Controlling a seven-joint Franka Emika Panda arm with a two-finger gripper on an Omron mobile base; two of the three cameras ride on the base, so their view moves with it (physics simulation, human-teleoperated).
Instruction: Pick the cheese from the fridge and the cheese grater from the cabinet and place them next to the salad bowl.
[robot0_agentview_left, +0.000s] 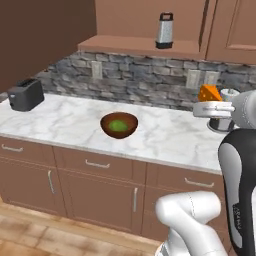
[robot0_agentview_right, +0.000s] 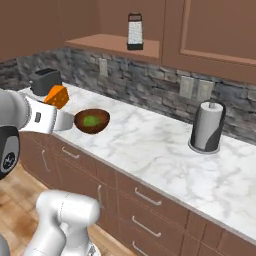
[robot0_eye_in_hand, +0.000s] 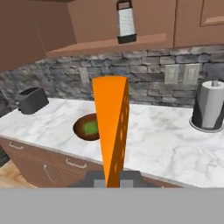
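Hand view: cheese (robot0_eye_in_hand: 111, 127) stands clamped between the two fingers (robot0_eye_in_hand: 97, 180).

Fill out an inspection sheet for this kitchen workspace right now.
Surface: white marble counter.
Job's things: cheese in the gripper, above the counter; salad bowl on the counter; cheese grater upright on the open cabinet shelf.
Clutter: toaster at left; paper towel holder at right.
Grippers: gripper shut on the cheese.
Cables: nothing seen.
Surroundings: stone backsplash with outlets, brown drawers below.
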